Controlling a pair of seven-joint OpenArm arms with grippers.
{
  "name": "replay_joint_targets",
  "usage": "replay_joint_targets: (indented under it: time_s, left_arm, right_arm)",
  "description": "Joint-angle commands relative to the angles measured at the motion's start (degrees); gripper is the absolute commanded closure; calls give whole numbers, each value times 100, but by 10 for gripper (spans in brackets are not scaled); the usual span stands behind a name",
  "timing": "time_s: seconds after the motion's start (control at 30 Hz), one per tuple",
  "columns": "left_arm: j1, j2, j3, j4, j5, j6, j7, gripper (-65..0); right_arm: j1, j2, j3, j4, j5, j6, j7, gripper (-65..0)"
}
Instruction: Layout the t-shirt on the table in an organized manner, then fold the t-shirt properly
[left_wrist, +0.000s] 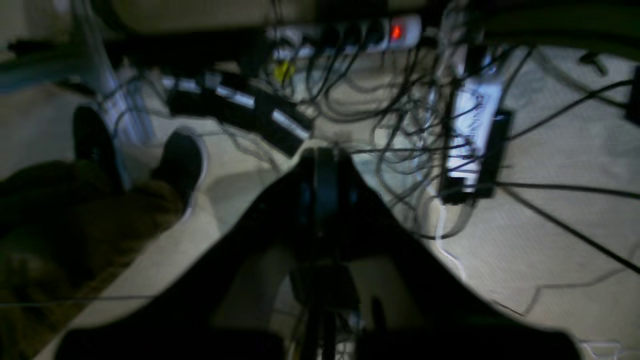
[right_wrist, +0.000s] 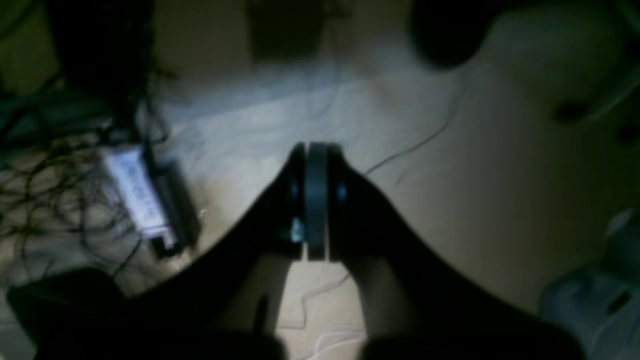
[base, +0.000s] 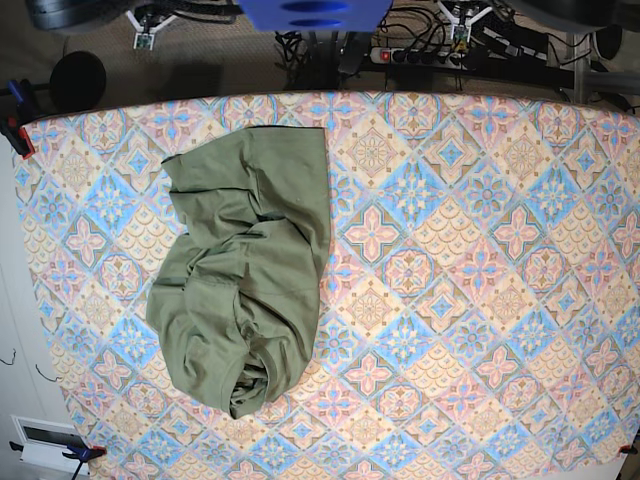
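Pincers first: my left gripper (left_wrist: 325, 170) has its jaws pressed flat together with nothing between them; my right gripper (right_wrist: 316, 165) is the same, pads meeting, no cloth caught; both hang off the table, looking down at pale floor (left_wrist: 550, 240). Past the left jaws lies a tangle of black cables (left_wrist: 400, 125); a white power strip (left_wrist: 380, 34) with a lit red switch sits at the far side; a dark box with a white label (left_wrist: 475, 145) lies right of the tips; two dark shoes (left_wrist: 180, 160) and olive-brown trouser legs show at the left edge of that view. Past the right jaws the floor is dim and blurred; a labelled box (right_wrist: 145, 200) lies to the left among wires.

In the base view neither arm reaches over the table (base: 500, 250); its pink, blue and cream tiled cloth fills most of the view. The t-shirt (base: 245, 265) lies on the left half of that view, crumpled and bunched, folds heaped toward the near end, upper part flatter toward the far edge; it is well apart from both grippers; which part is sleeve or neck I cannot tell.
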Motion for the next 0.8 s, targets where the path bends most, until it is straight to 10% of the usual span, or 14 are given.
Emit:
replay_joint_targets:
  time_s: [0.0, 0.47, 0.77]
  left_arm:
    - [273, -111, 6, 301, 23, 25, -69, 0]
    - [2048, -656, 498, 4178, -65, 34, 591, 0]
    - [2136, -1104, 480, 6306, -1225, 34, 1874, 0]
  right_arm:
    - [-253, -23, 8, 342, 8, 8, -56, -3]
    - [-1352, -14, 571, 5169, 8, 8, -1999, -1]
    - [-1185, -14, 377, 5380, -1, 16, -1999, -2]
